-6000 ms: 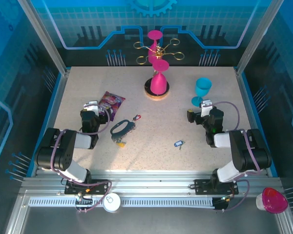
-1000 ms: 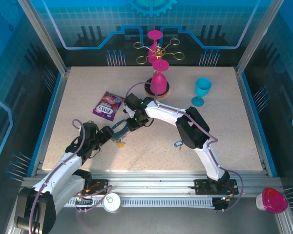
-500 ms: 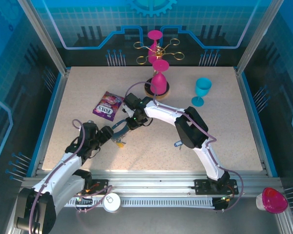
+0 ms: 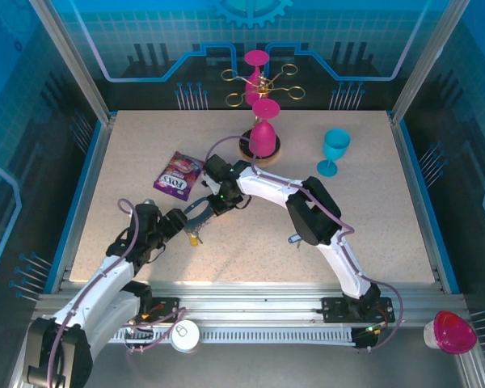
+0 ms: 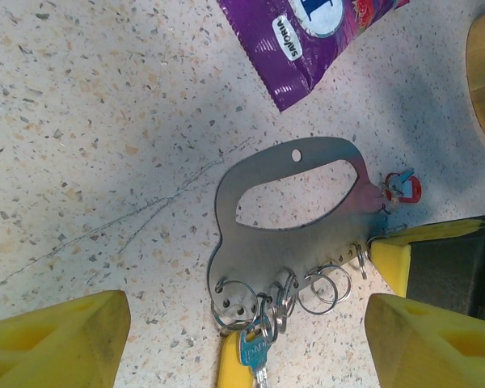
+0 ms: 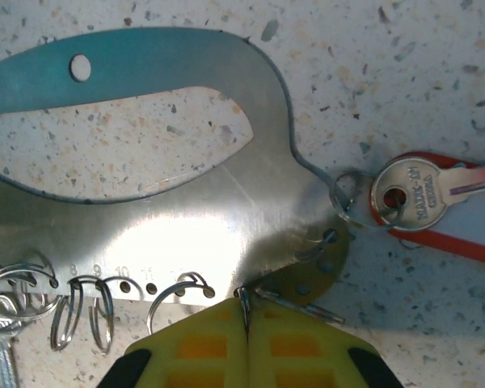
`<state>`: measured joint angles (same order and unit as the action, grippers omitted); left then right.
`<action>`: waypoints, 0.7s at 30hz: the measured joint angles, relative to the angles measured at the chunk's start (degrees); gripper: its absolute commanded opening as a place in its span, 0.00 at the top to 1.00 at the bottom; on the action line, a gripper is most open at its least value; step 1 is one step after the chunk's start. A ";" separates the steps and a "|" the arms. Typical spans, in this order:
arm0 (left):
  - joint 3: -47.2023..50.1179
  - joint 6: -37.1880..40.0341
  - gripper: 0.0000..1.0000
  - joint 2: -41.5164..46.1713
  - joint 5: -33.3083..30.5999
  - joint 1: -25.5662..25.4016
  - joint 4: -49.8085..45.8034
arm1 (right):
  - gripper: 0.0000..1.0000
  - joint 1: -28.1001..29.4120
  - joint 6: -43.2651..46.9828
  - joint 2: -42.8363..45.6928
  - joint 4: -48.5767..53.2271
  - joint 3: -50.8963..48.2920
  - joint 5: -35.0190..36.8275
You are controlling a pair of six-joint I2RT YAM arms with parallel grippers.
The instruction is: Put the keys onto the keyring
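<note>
Speckled beige tabletop [image 4: 372, 210] under blue-lit panels; flat steel keyring plate [image 5: 307, 218] with oval cut-out lies just beside the purple snack packet [image 5: 323, 40], between the arms. At its holed edge the right gripper [image 6: 246, 319] is pinched shut, probably to pin it or tease a split ring, beside the red-tagged key [image 6: 420, 194] whose ring touches the plate's tip; the left gripper [image 5: 242, 311] gapes empty astride the ringed end, where a yellow-tagged key [image 5: 255, 356] hangs. Blue-tagged key [image 4: 295, 238] lies loose, well apart, against the right forearm, which would crowd a reach; pink goblet [image 4: 263, 137] and teal goblet [image 4: 335, 149] stand clear behind.
</note>
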<state>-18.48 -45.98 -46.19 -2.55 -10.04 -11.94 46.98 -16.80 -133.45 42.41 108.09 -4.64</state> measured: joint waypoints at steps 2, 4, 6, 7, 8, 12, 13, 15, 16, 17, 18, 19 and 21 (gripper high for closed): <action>0.00 0.46 0.24 0.37 0.00 0.00 -0.26 | 1.00 0.00 -0.07 0.09 0.00 0.00 0.17; 0.00 1.33 0.24 0.98 0.02 0.00 -0.26 | 1.00 0.07 0.02 0.46 0.02 -0.11 0.68; 0.00 2.40 0.24 1.90 0.28 0.00 -0.24 | 1.00 0.13 0.39 1.55 0.00 -0.72 1.27; 0.00 3.02 0.24 2.58 0.66 0.00 -0.15 | 1.00 0.22 0.61 2.71 -0.24 -1.42 1.38; 0.00 3.72 0.24 3.15 0.94 0.00 -0.02 | 1.00 0.26 0.83 3.80 -0.50 -2.12 1.46; -0.04 7.39 0.27 6.08 2.71 0.00 1.90 | 1.00 0.35 2.62 12.04 -3.13 -7.41 1.64; -0.11 8.59 0.27 6.67 3.39 0.00 2.62 | 1.00 0.35 3.21 14.49 -4.17 -9.09 1.66; -0.55 10.80 0.29 7.34 4.90 0.00 4.17 | 1.00 0.35 4.48 19.45 -6.25 -12.41 1.46; -1.03 12.20 0.30 7.37 5.92 0.00 5.11 | 1.00 0.35 5.18 21.99 -7.43 -14.21 1.29; -1.68 13.51 0.30 7.19 6.88 0.00 6.01 | 1.00 0.33 6.01 24.44 -8.39 -15.87 1.14; -2.62 15.10 0.31 6.80 8.09 0.00 7.10 | 1.00 0.31 6.80 26.82 -9.60 -17.68 0.96; -3.76 16.65 0.31 6.12 9.22 0.00 8.04 | 1.00 0.13 7.63 29.29 -10.93 -19.76 0.42; -6.54 20.06 0.32 4.07 11.28 -0.24 9.70 | 1.00 -0.55 9.09 33.46 -13.33 -23.63 -1.46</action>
<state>-25.02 -25.91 -42.13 8.73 -10.28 -2.24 46.44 -7.70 -99.98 29.08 84.47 -6.11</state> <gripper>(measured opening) 0.687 0.057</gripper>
